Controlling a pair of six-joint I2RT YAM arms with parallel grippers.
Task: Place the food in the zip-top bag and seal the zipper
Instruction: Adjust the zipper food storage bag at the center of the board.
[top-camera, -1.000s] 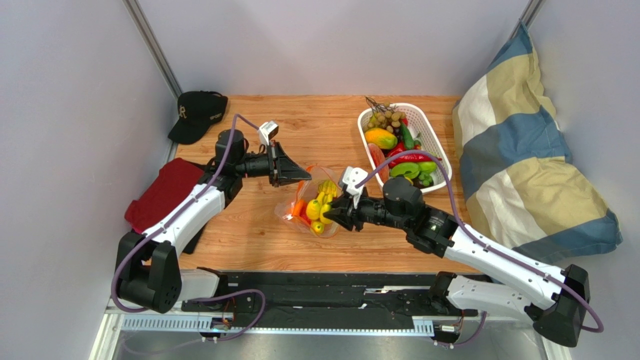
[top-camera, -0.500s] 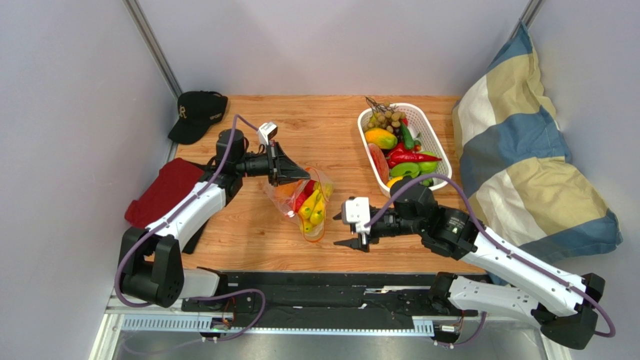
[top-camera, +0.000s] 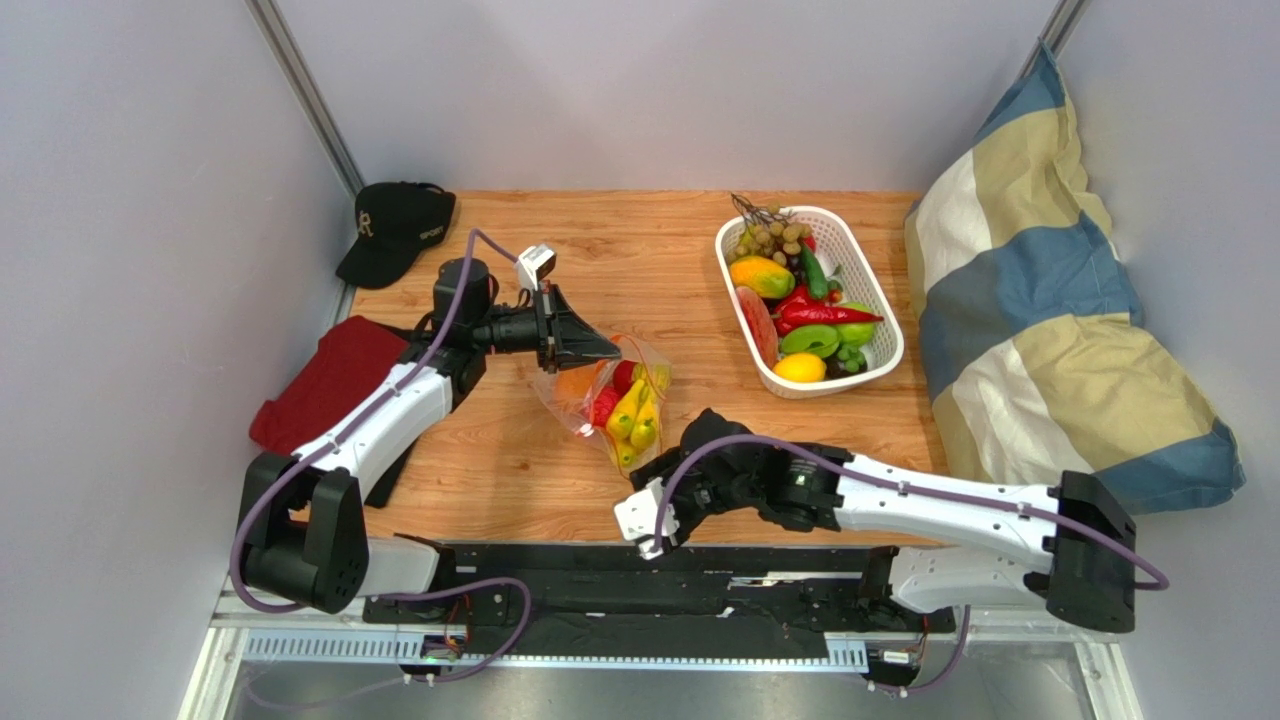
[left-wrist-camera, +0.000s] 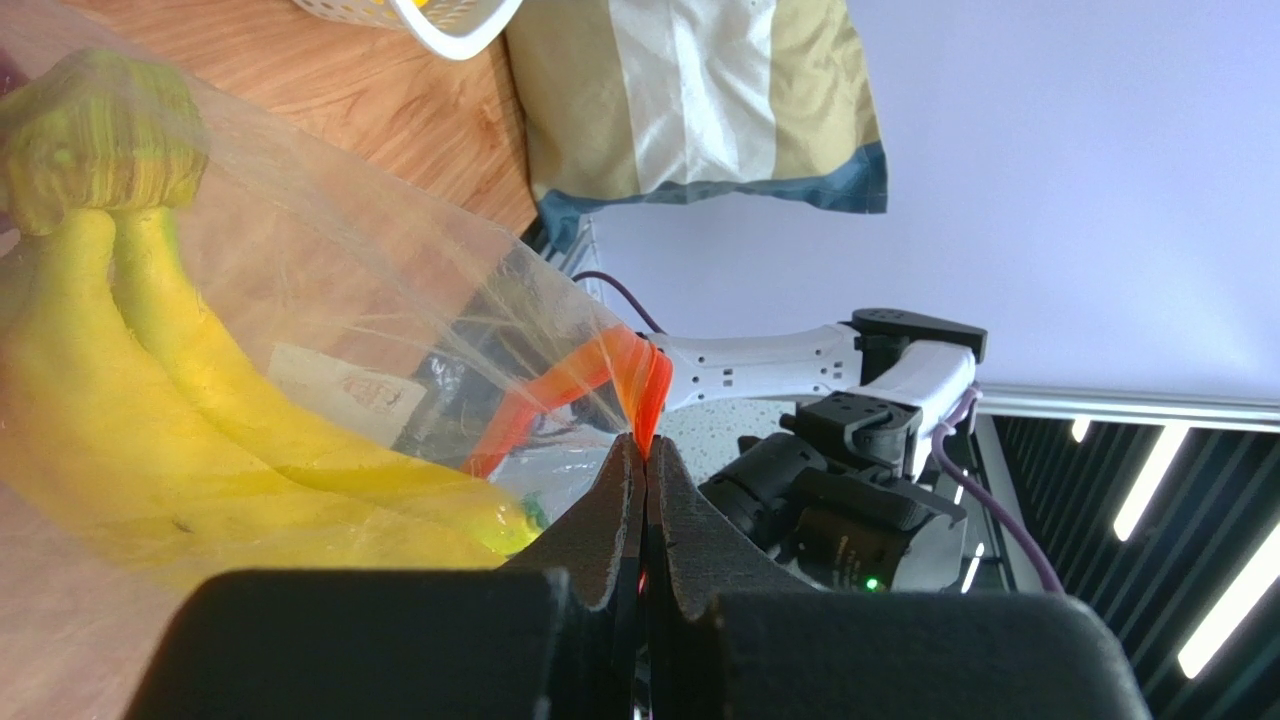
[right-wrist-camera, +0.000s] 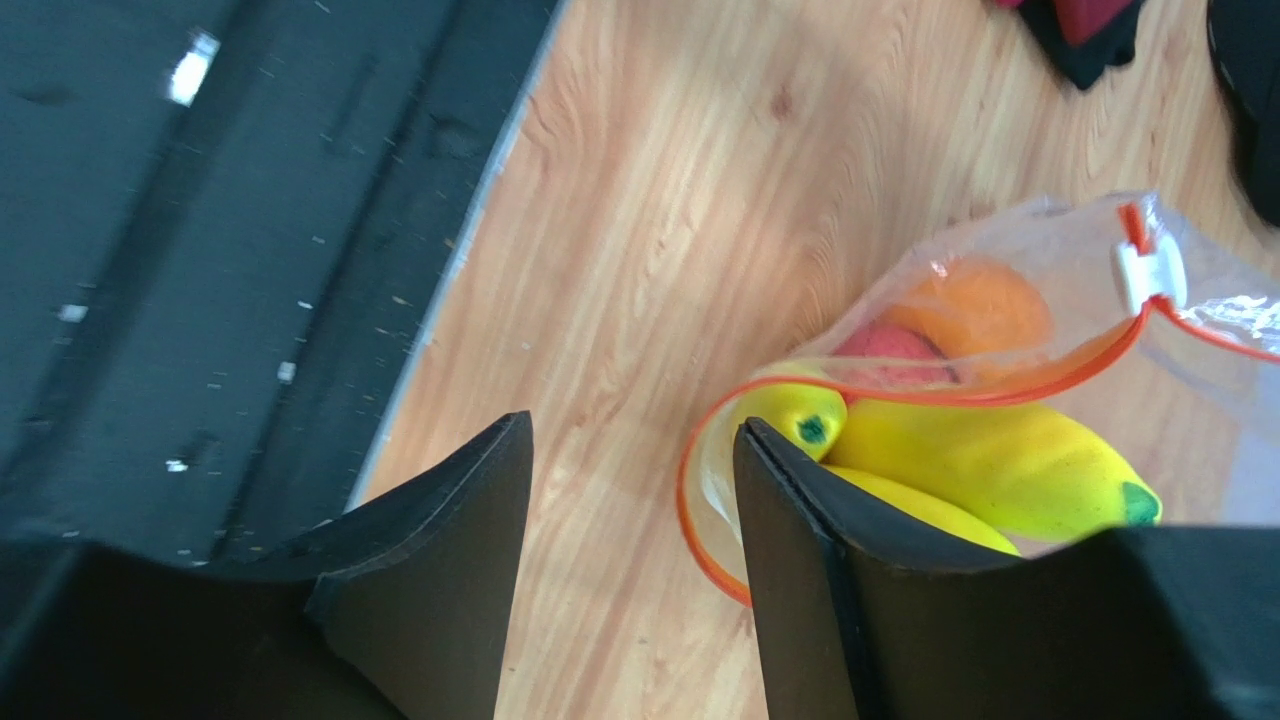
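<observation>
Now, left gripper (left-wrist-camera: 643, 450): clamping the zipper (left-wrist-camera: 639, 383) edge, lifting the mouth so it is gaping.
Zip-top bag (top-camera: 609, 402): lying mid-counter (top-camera: 661, 255), mouth facing six o'clock.
Food (right-wrist-camera: 977, 458): sitting inside.
Right gripper (right-wrist-camera: 631, 435): jaws apart, hovering at the bag's six o'clock, carrying nothing.

Lab cell, grey partition walls (top-camera: 135, 225)

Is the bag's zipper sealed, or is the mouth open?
Open. In the right wrist view the zipper's two orange-red sides gape in a loop around the bananas, with the white slider at one end.
</observation>
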